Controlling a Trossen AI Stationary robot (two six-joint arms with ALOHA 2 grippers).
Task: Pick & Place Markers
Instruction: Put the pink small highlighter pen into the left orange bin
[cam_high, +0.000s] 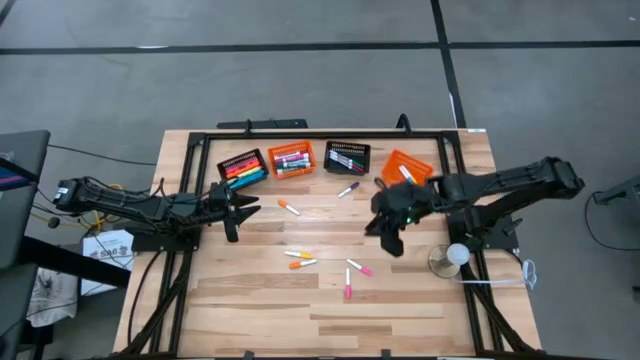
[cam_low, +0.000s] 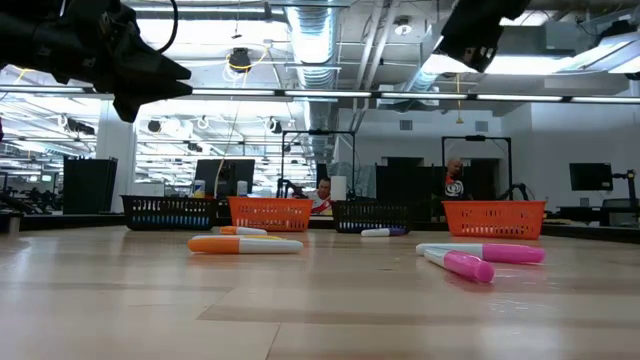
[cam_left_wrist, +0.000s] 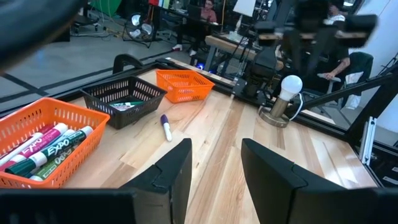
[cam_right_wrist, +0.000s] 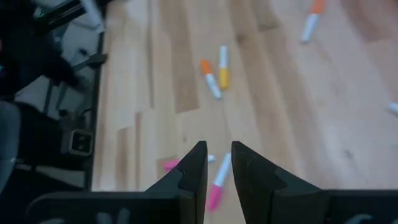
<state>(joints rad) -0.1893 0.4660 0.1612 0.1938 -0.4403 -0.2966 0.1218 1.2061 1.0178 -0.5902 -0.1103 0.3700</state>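
Lying loose on the counter (cam_high: 250, 310) are your markers: a pink pair (cam_high: 353, 275), an orange and yellow pair (cam_high: 300, 259), an orange-capped one (cam_high: 289, 207) and a purple-tipped one (cam_high: 347, 189), while more are sitting in the four baskets (cam_high: 330, 160) along the far edge. Your right hand (cam_right_wrist: 215, 165) is hovering above the pink pair, fingers slightly apart and grasping nothing. Your left hand (cam_left_wrist: 214, 162) is waiting released near the black basket (cam_high: 243, 167).
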